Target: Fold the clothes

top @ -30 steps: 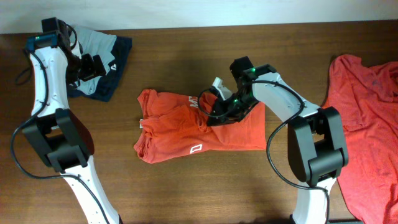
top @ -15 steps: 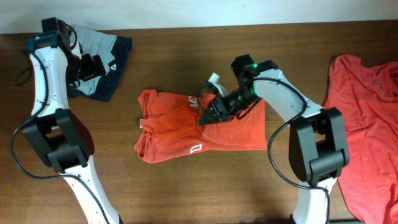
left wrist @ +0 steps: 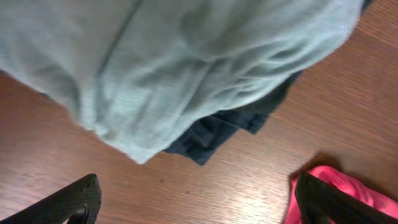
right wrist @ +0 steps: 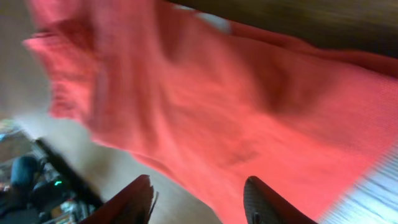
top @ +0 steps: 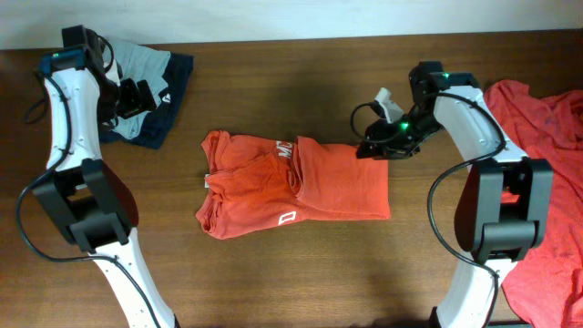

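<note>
A folded orange-red T-shirt (top: 301, 187) with a small white logo lies in the middle of the table. My right gripper (top: 372, 146) is open and empty at the shirt's upper right corner; in the right wrist view the red cloth (right wrist: 236, 112) fills the frame beyond the spread fingers (right wrist: 199, 199). A second orange-red shirt (top: 537, 173) lies crumpled at the right edge. My left gripper (top: 137, 96) is open and empty at the far left; its wrist view shows its spread fingers (left wrist: 199, 202) by a pile of clothes.
A pile of folded clothes, pale grey-green (top: 146, 64) over dark navy (top: 164, 109), lies at the back left under my left gripper; it also shows in the left wrist view (left wrist: 186, 68). A red shirt edge (left wrist: 336, 186) shows by the left gripper's right finger.
My right gripper has let go of the shirt fold in the middle and moved right to the shirt's upper right corner. The folded flap now lies flat. The left arm has not moved.
</note>
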